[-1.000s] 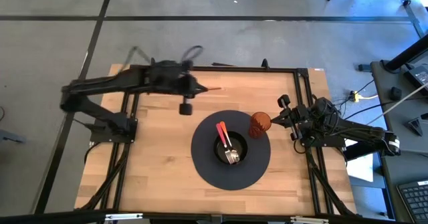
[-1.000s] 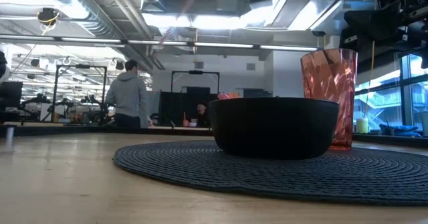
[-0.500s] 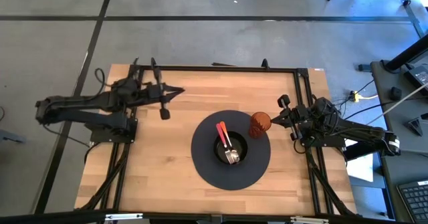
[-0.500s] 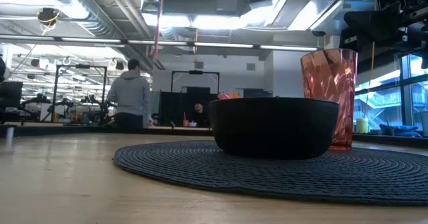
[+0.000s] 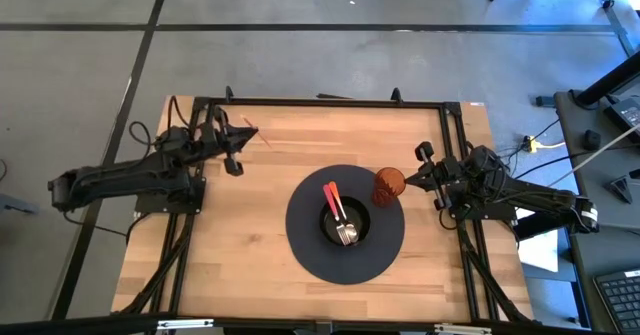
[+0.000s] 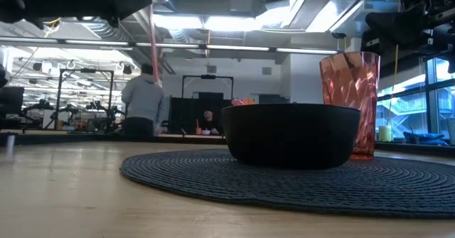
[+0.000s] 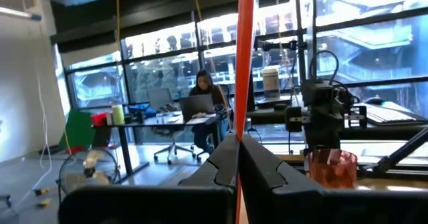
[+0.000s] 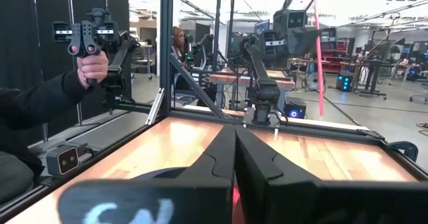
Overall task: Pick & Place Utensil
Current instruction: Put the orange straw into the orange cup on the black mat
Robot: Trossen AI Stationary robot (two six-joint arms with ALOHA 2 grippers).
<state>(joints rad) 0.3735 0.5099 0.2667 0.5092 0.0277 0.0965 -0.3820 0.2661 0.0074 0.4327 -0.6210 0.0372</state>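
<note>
A wooden table is seen from above, with 2 dark robot arms at its sides. The left gripper hovers near the table's far left corner, its 2 fingers clamped together on a thin red utensil, which stands nearly upright and rises above the fingers in the left wrist view. A round dark placemat lies toward the near right part of the table, carrying a black bowl that already holds a red-handled utensil and a metal one. A reddish tumbler stands on the mat's right edge, just beside the bowl. The right gripper waits by the table's right edge, its fingers together and holding nothing. The likely risks: the slim utensil, pinched only near its middle, could pivot or slip during travel, and a careless approach to the bowl could knock the tumbler over.
</note>
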